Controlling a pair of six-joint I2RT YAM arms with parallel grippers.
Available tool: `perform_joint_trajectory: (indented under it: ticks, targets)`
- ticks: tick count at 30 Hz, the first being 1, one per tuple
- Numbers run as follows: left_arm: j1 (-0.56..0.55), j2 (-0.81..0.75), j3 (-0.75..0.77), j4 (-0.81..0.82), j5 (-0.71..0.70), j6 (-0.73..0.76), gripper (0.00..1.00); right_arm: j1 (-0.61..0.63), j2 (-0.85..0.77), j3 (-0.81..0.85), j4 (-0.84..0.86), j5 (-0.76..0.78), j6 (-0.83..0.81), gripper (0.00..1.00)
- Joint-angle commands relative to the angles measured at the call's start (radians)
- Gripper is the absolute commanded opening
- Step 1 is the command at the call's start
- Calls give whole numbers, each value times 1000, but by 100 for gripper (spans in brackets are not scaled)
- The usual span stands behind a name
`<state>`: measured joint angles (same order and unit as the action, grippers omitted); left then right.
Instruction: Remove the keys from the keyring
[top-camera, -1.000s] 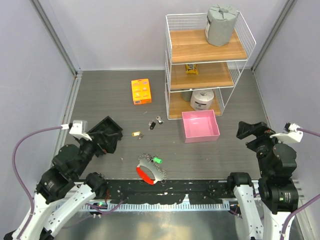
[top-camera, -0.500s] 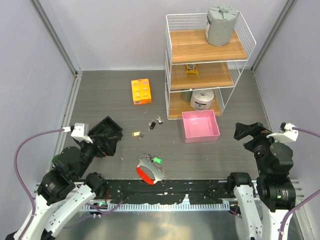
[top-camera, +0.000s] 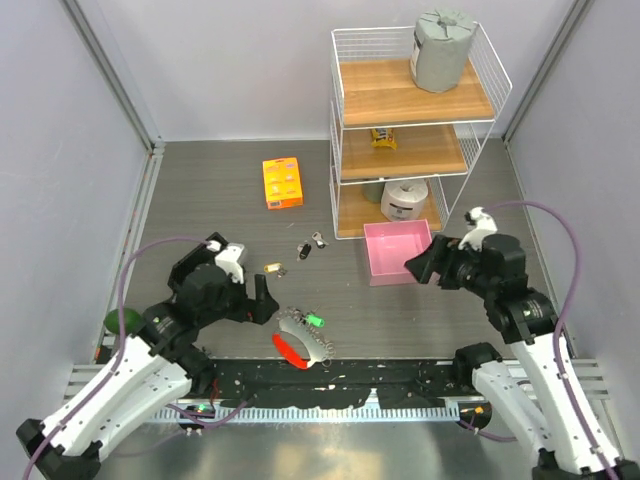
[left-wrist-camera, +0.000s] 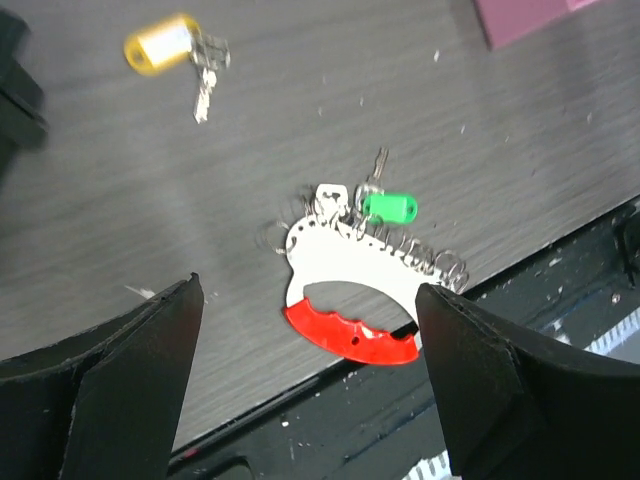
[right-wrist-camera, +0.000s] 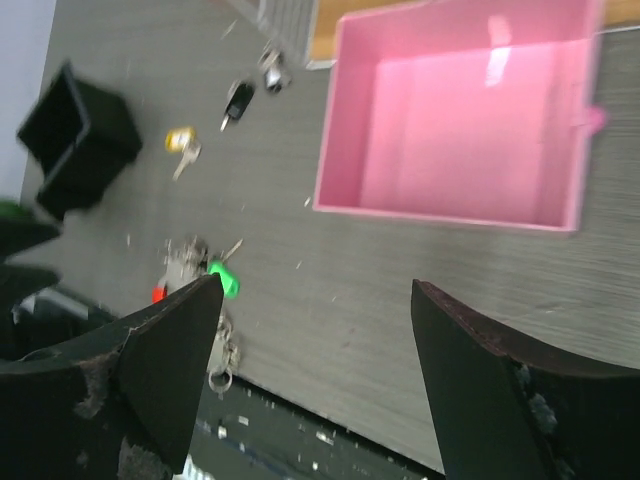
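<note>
Left wrist view shows the keyring (left-wrist-camera: 350, 335) with keys (left-wrist-camera: 385, 207) attached lying mid-frame on the tabletop (left-wrist-camera: 120, 200), framed by the left pincer (left-wrist-camera: 308, 295), fingers wide apart, empty; right pincer (right-wrist-camera: 315, 290) likewise apart and empty

Top view is lit brightly and evenly from above. Only soft, short shadows are cast under the arms and the wire rack (top-camera: 400, 95). Focus is sharp throughout, and verticals are splayed outward toward the upper corners.

Left wrist view: the keyring (left-wrist-camera: 340, 255) at centre is rendered sharp. The table (left-wrist-camera: 480, 150) is rendered lighter toward the top. The left fingers (left-wrist-camera: 100, 400) along the bottom edge are underexposed and soft.

Right wrist view is smeared by motion blur overall. A white glare patch is seen on the pink tray (right-wrist-camera: 450, 150) near the top.
</note>
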<state>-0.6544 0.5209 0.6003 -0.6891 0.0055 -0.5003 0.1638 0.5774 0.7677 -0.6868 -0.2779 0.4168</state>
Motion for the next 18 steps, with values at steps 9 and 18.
perform_joint_trajectory:
  ticks: [9,18]
  targets:
    - [-19,2,-152,111,36,-210,84,748,267,-56,286,394,126,72]
    - [-17,-105,-215,126,-41,-234,84,1095,680,82,352,649,372,59]
